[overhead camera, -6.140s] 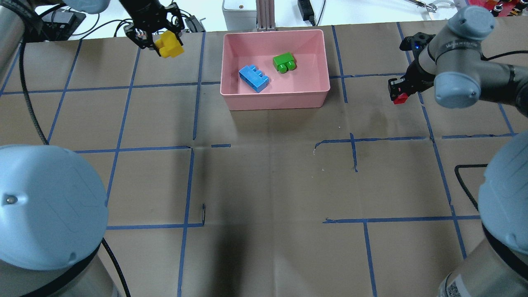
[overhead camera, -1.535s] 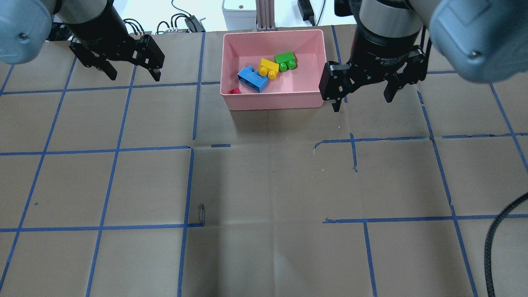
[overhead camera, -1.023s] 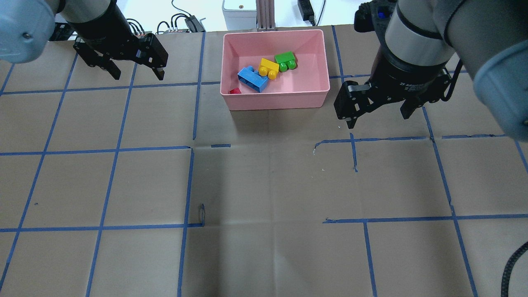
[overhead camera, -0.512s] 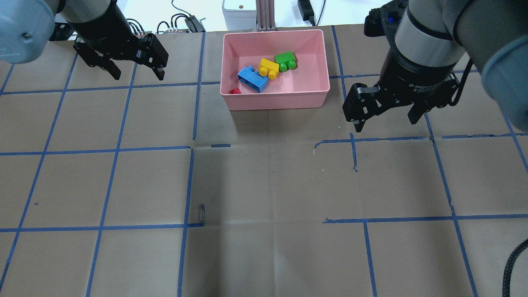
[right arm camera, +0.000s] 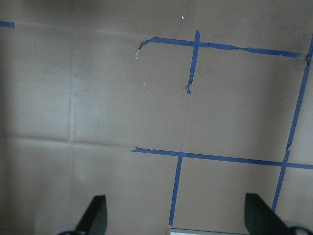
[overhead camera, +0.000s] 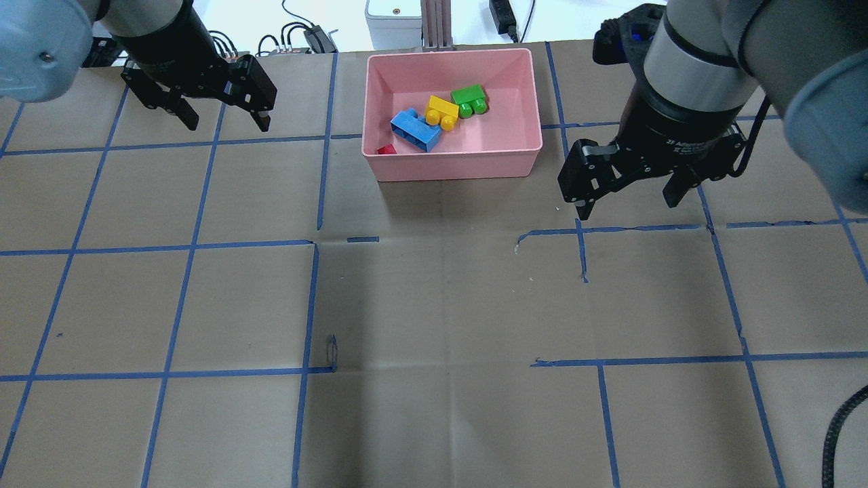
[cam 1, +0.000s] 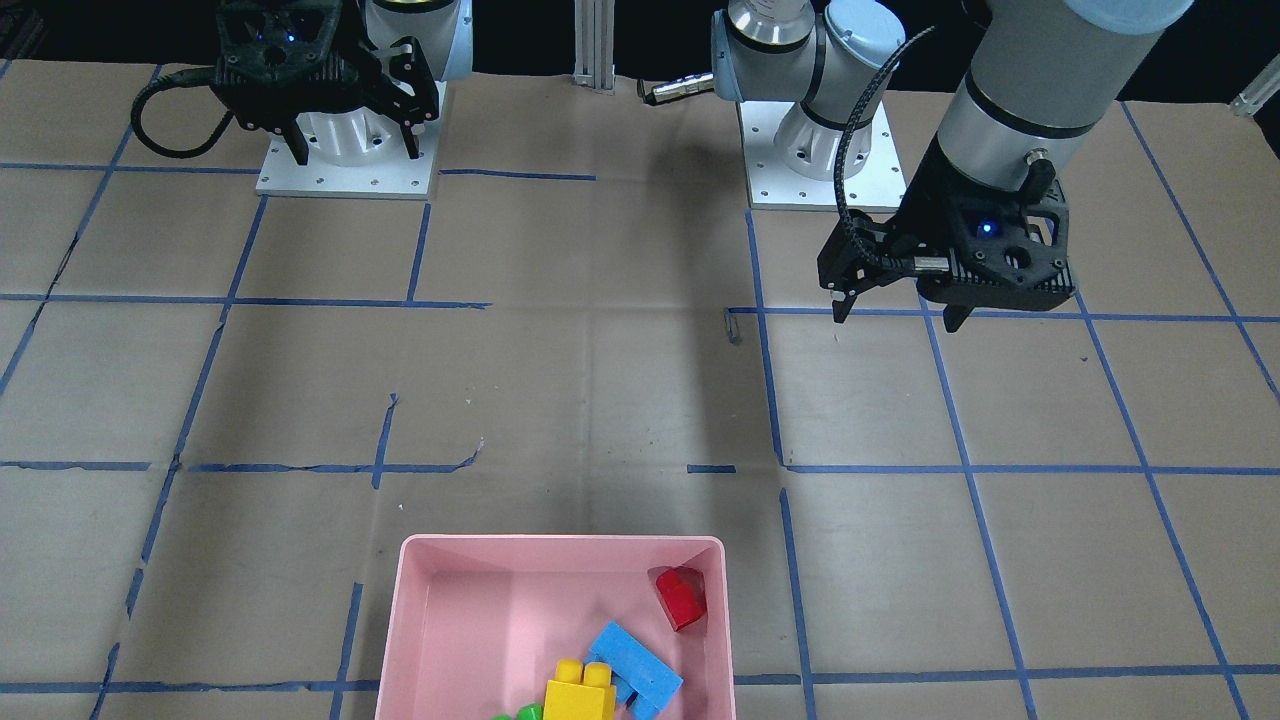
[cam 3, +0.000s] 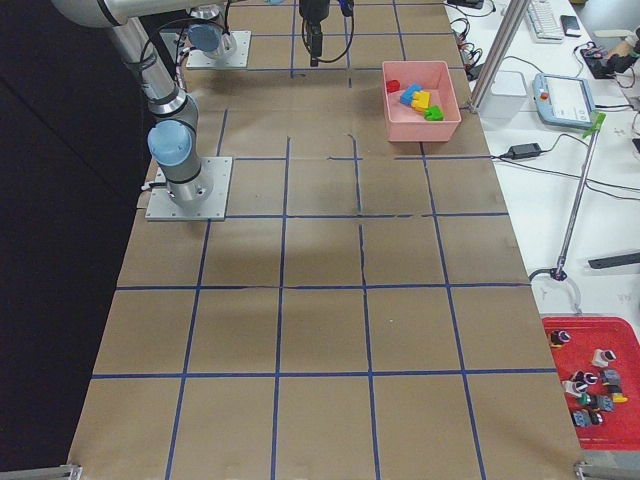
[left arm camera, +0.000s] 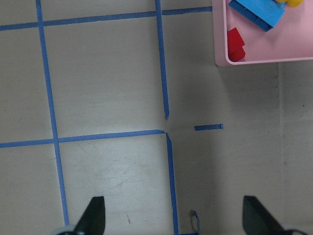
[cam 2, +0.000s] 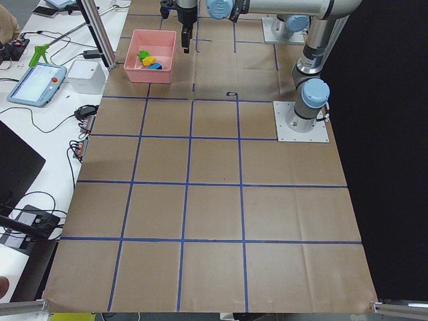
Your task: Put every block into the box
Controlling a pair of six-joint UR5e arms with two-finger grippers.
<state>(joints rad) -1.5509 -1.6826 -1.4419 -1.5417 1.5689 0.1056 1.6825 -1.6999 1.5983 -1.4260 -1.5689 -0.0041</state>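
The pink box (overhead camera: 453, 163) stands at the table's far middle. In it lie the green block (overhead camera: 468, 100), the yellow block (overhead camera: 441, 112), the light-blue block (overhead camera: 415, 130) and the red block (overhead camera: 386, 150), which sits in a near corner. The front view shows the box (cam 1: 560, 545) with the red block (cam 1: 681, 597) and blue block (cam 1: 635, 670). My left gripper (overhead camera: 226, 122) is open and empty, left of the box. My right gripper (overhead camera: 627, 203) is open and empty, right of the box and nearer me. The left wrist view shows the box corner (left arm camera: 221, 49). The right wrist view shows bare table.
Brown paper with a blue tape grid (overhead camera: 312, 244) covers the table. A grey unit (overhead camera: 393, 17) and cables lie beyond the far edge. A tablet (cam 2: 37, 83) lies on the side bench. The arm bases (cam 1: 345, 150) are bolted at my side.
The yellow and red blocks, held 6 s ago, now lie in the box. Over the last 1.5 s my open right gripper drew back from the box toward me. The left gripper barely moved.
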